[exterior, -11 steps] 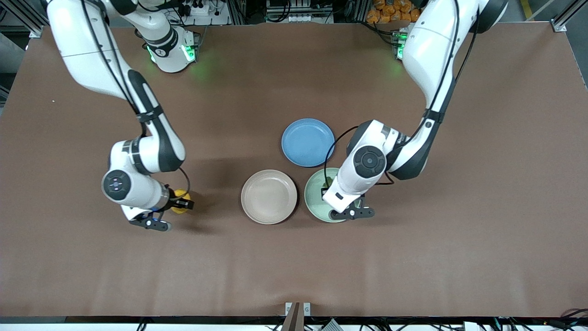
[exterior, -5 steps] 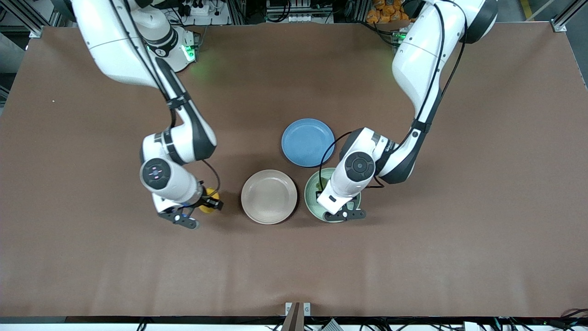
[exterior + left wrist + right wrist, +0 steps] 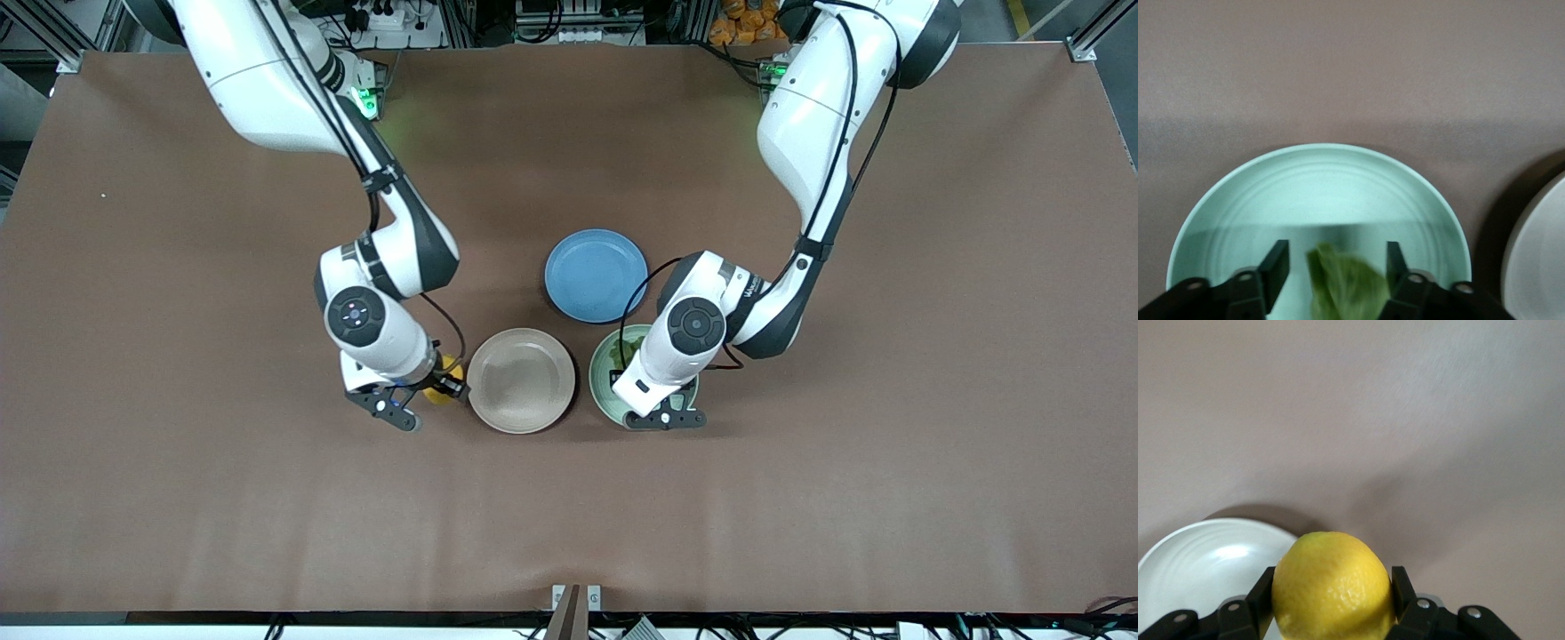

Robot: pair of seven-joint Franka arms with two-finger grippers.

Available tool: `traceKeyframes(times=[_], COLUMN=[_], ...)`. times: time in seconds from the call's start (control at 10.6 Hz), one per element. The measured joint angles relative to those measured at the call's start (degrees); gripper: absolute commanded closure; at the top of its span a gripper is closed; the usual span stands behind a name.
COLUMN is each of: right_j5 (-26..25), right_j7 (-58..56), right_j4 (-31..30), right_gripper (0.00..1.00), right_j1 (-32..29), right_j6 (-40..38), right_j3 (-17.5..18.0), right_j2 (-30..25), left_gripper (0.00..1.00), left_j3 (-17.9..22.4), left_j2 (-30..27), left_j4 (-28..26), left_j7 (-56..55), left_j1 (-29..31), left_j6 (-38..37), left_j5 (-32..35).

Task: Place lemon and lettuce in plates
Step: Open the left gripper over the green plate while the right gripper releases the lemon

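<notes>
Lemon carried, lettuce over the mint plate

The right gripper (image 3: 1331,587) clenches the lemon (image 3: 1331,585) just beside the beige plate (image 3: 521,380); the left gripper (image 3: 1337,263) stands released over the mint plate (image 3: 1318,177), the lettuce (image 3: 1346,283) between its fingers

A round blue plate (image 3: 596,275) lies flat and bare on a brown table (image 3: 933,427), farther from the front camera than the two paler plates beside it and just apart from both. The matte brown covering runs edge to edge under everything, with faint creases across the strip nearest the camera. A small metal bracket (image 3: 576,597) sits at the middle of the table's near edge. Above the table's top edge, a cluster of orange objects (image 3: 756,20) shows among cables and aluminium frame rails.
</notes>
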Motion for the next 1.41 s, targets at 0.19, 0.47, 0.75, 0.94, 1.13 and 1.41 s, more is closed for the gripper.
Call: traceKeyframes(times=[0.19,0.47,0.75,0.94,1.13,1.41], right_j5=[0.2,2.3,3.5,3.2,2.3,0.9], right_j7=[6.3,11.7,15.4,16.5,16.8,15.4], right_j4=[0.8,3.1,5.9,6.6,6.9,7.4], right_gripper=[1.00,1.00,0.00,0.00,0.00,0.00], right_j1=[2.7,5.3,6.9,8.1,9.2,7.1], right_j6=[0.0,0.4,2.0,2.0,2.0,1.9], right_j3=[0.0,0.0,0.1,0.0,-0.3,-1.4], right_j2=[0.5,2.8,6.0,6.5,6.5,6.5], left_gripper=[0.00,0.00,0.00,0.00,0.00,0.00], left_j3=[0.0,0.1,0.8,1.2,1.3,1.4], left_j2=[0.0,-0.2,-1.3,-3.0,-4.4,-4.9], left_j4=[0.4,0.8,1.5,1.6,1.6,1.6], left_j7=[0.0,0.0,0.1,1.4,5.8,12.9], left_j1=[0.0,0.1,0.6,2.7,5.3,10.1], left_j6=[0.0,-0.6,-2.7,-5.9,-8.6,-9.4], left_j5=[0.0,0.0,0.0,0.3,1.0,1.2])
